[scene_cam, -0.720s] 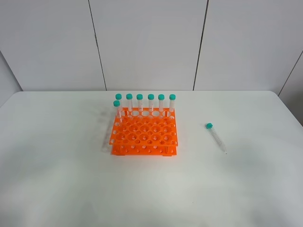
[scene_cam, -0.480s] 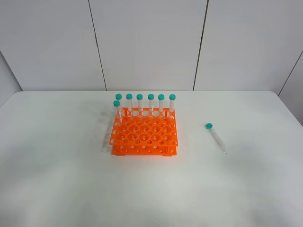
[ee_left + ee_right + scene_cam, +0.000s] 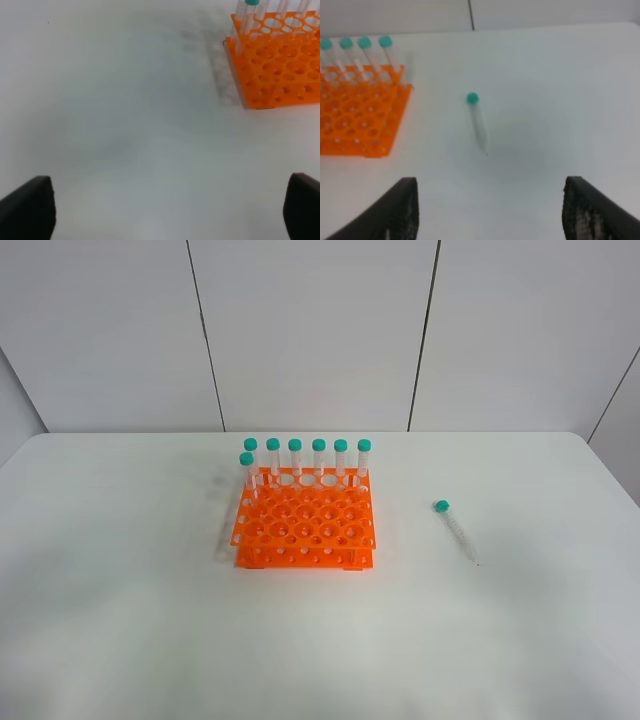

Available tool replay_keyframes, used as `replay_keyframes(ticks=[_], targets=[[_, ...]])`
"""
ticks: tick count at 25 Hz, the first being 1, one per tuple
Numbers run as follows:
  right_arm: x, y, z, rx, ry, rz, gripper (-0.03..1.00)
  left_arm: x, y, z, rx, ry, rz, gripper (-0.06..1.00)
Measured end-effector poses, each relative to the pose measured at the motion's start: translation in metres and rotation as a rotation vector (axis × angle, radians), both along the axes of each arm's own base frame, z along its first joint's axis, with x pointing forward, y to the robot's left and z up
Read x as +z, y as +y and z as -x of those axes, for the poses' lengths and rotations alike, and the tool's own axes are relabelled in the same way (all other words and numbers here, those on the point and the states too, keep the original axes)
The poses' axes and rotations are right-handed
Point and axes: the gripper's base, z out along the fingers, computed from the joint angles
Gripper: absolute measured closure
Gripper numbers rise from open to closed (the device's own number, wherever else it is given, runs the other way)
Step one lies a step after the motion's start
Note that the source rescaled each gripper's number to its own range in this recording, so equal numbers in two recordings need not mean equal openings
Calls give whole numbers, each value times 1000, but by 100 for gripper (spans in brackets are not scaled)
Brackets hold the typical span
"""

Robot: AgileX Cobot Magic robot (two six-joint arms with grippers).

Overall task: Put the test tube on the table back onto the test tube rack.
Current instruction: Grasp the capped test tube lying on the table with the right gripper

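A slim clear test tube (image 3: 457,531) with a teal cap lies flat on the white table (image 3: 120,620), to the right of the orange test tube rack (image 3: 305,532). Several capped tubes (image 3: 306,458) stand upright along the rack's back row. Neither gripper shows in the exterior high view. In the right wrist view the test tube (image 3: 479,123) lies ahead of my right gripper (image 3: 492,210), which is open and empty, with the rack (image 3: 355,115) off to one side. My left gripper (image 3: 165,207) is open and empty over bare table, and the rack (image 3: 280,65) is some way off.
A panelled white wall (image 3: 310,330) rises behind the table's far edge. Bare tabletop surrounds the rack on all sides and stretches to the front edge. Nothing else stands on the table.
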Motion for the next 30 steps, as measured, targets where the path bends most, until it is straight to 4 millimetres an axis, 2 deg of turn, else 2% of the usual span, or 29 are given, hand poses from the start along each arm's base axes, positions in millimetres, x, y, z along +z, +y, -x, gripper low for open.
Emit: replay_keyframes(ticks=[2, 5, 10, 14, 18, 22, 25, 30], targets=[[22, 3, -16, 38, -2, 26, 24, 0, 0, 0, 0, 0, 0, -6], [52, 8, -50, 89, 38, 60, 24, 0, 0, 0, 0, 0, 0, -6], [88, 20, -128, 165, 149, 57, 24, 0, 0, 0, 0, 0, 0, -6], [95, 31, -198, 247, 257, 42, 24, 0, 0, 0, 0, 0, 0, -6], [79, 39, -265, 288, 403, 17, 24, 0, 0, 0, 0, 0, 0, -6], [52, 65, -312, 370, 569, 40, 25, 0, 0, 0, 0, 0, 0, -6], [25, 87, -337, 367, 676, 136, 27, 0, 0, 0, 0, 0, 0, -6], [-28, 98, -365, 246, 866, 246, 29, 0, 0, 0, 0, 0, 0, -6]])
